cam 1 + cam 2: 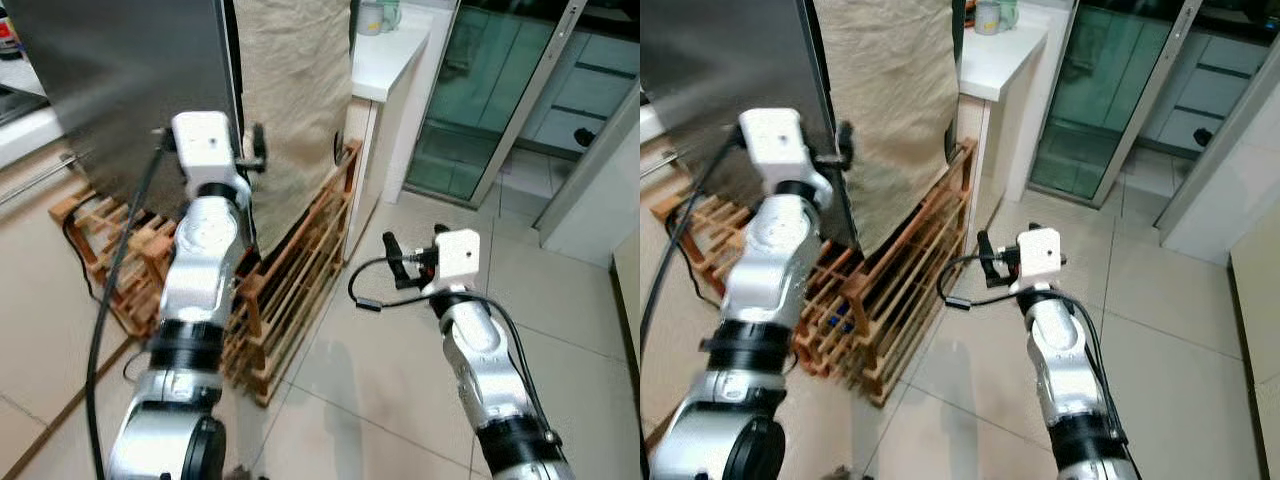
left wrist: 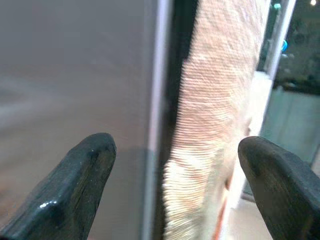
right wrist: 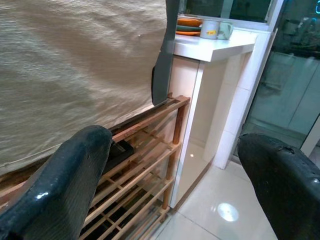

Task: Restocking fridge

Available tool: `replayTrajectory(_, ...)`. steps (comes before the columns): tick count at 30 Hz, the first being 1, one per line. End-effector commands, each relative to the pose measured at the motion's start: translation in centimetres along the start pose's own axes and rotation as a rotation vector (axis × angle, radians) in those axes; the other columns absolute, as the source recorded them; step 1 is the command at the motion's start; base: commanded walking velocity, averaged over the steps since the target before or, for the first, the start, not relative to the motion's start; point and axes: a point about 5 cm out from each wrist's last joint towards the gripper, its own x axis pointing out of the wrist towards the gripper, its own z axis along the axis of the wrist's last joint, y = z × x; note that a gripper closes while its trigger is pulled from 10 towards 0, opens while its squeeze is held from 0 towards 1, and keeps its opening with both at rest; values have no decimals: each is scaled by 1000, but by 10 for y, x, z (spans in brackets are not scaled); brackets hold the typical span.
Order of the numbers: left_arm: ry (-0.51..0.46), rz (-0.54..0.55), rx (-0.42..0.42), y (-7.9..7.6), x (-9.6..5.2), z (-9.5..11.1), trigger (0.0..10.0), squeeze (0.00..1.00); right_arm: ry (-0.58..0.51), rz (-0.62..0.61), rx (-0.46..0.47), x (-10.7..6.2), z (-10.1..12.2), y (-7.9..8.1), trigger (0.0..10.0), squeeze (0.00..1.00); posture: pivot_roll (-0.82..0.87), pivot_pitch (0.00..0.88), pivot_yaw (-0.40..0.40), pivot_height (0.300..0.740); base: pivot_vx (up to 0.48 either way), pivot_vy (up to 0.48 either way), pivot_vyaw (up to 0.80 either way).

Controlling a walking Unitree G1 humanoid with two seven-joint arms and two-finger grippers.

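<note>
Straddling the smooth steel fridge (image 1: 120,90) edge, left claw (image 2: 175,190) spread; right claw (image 3: 170,190) spread.

Dark grey steel on the fridge (image 1: 120,80), far left. Beige woven cloth (image 1: 295,100) with fine ribbed lines, hanging to its right. Warm brown wood on the slatted rack (image 1: 290,290) beneath. White on the counter (image 1: 385,60), just right of the cloth. Green-tinted glass in the door (image 1: 480,90). Pale beige glossy floor tiles (image 1: 400,380). Silver arms, black fingers (image 3: 75,175).
</note>
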Motion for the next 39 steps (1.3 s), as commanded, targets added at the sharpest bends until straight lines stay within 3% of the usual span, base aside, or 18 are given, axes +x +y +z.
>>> replayTrajectory(1, -2, -15, -11, -2, 3, 1, 10000, 0, -4, 3, -6, 0, 1, -1, 10000, 51, -131, 0, -19, 740, 0, 0, 0)
replayTrajectory(5, -9, -11, -9, -1, 14, 6, 10000, 0, 2, 5, -1, -4, -2, 1, 10000, 51, -139, 0, -12, 740, 0, 0, 0)
replayTrajectory(14, -59, -47, -56, -9, 21, 18, 10000, 0, 7, 0, 0, -6, -3, 0, 10000, 55, -148, 0, -6, 740, 0, 0, 0)
replayTrajectory(25, -36, -147, -86, -40, 20, 14, 10000, 0, 17, -2, -2, -8, -4, -1, 10000, 51, -151, 0, -5, 740, 0, 0, 0)
replayTrajectory(33, 13, -202, -73, -54, 25, 8, 10000, 0, 21, -5, -2, -8, -5, -1, 10000, 51, -160, 0, 5, 740, 0, 0, 0)
replayTrajectory(36, 81, -295, -75, -72, 26, -2, 10000, 0, 23, -3, -1, -8, -6, 0, 10000, 55, -160, 0, 7, 740, 0, 0, 0)
replayTrajectory(39, 102, -445, -167, -100, 22, -1, 10000, 0, 24, -1, 1, -8, -6, 1, 10000, 51, -167, 0, 11, 740, 0, 0, 0)
